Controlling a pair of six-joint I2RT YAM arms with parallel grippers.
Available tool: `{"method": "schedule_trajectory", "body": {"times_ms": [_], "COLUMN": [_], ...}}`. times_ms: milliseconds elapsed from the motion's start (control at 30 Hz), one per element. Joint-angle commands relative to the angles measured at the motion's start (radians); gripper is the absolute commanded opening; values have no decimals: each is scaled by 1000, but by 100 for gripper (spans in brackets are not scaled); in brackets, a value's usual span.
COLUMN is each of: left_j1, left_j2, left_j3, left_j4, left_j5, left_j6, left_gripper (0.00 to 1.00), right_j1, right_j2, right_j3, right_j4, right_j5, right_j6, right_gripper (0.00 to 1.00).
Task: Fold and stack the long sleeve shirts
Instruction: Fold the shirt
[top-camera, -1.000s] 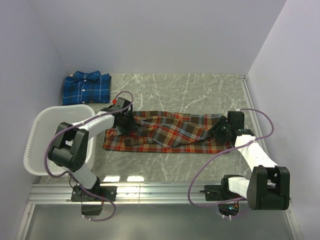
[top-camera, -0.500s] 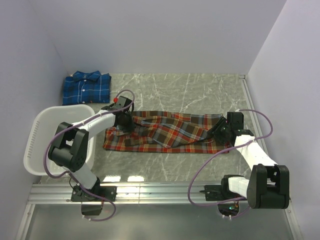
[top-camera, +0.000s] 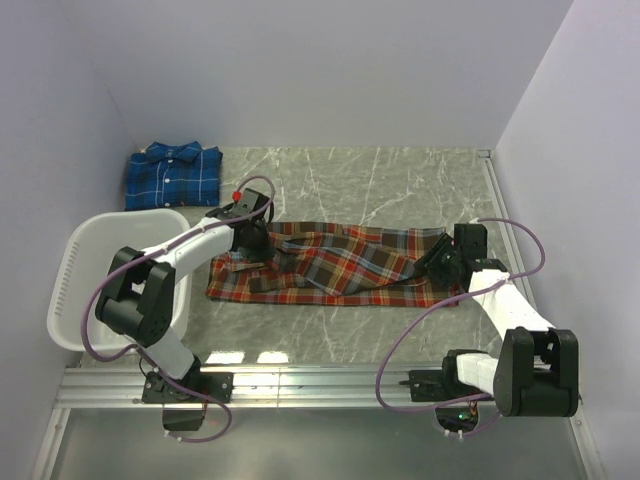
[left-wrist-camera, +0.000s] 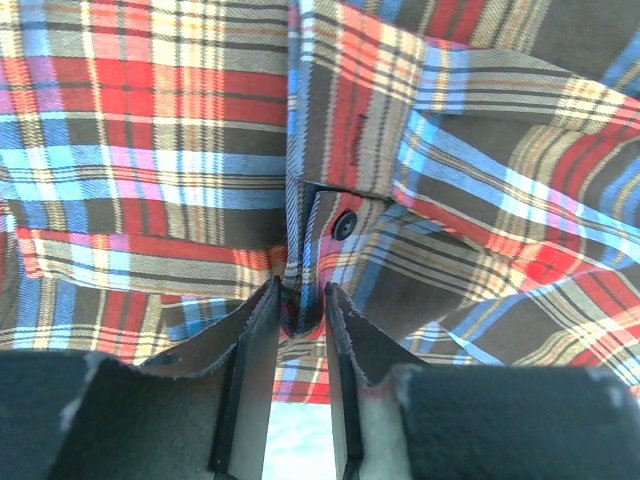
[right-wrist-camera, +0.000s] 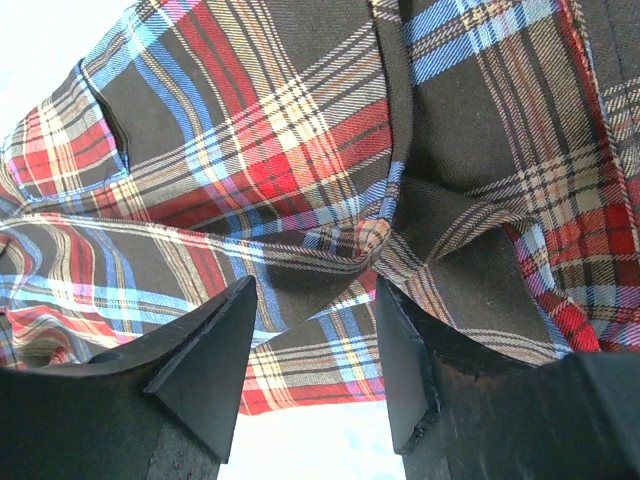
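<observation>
The red-orange plaid shirt (top-camera: 340, 265) lies spread sideways across the middle of the table, rumpled. My left gripper (top-camera: 245, 246) is at its left end. In the left wrist view this gripper (left-wrist-camera: 300, 296) is shut on a raised fold of the red-orange shirt (left-wrist-camera: 180, 150), just below a dark button (left-wrist-camera: 344, 224). My right gripper (top-camera: 440, 262) is over the shirt's right end. Seen from the right wrist, it (right-wrist-camera: 315, 292) stands open just above the wrinkled cloth (right-wrist-camera: 300, 170), with nothing held. The blue plaid shirt (top-camera: 172, 175) lies folded at the back left.
A white slotted basket (top-camera: 75, 290) stands at the left near edge, beside the left arm's base. Grey walls enclose the table at the back and on both sides. The marble tabletop (top-camera: 400, 180) lies bare behind the red-orange shirt.
My left gripper has narrowed onto a fold at the shirt's left end and shifted slightly toward the back. The right arm has stayed where it was.
</observation>
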Motion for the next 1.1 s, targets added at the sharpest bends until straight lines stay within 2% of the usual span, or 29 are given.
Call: {"method": "schedule_trajectory", "body": {"times_ms": [0, 100, 167, 233, 633, 867, 1067], "left_j1": [-14, -17, -17, -16, -17, -17, -14], "left_j2": [3, 12, 7, -6, -85, -43, 23], "left_j3": [47, 55, 59, 73, 150, 222, 269], "left_j4": [1, -2, -18, -48, -206, -251, -266], "left_j5": [-6, -17, -29, -52, -92, -179, -210], "left_j6": [-11, -14, -15, -14, -11, 31, 61], "left_gripper": [30, 24, 10, 0, 2, 2, 8], "right_j1": [-7, -7, -7, -7, -7, -13, -21], "right_j2": [4, 1, 1, 4, 97, 163, 203], "right_j3": [-2, -4, -4, 0, 50, 93, 108], "right_j4": [32, 32, 29, 22, 29, 15, 9], "right_j5": [2, 5, 11, 19, 48, 80, 111], "right_j6": [-16, -19, -22, -28, -40, -37, -46], "right_gripper": [58, 58, 58, 58, 58, 57, 56]}}
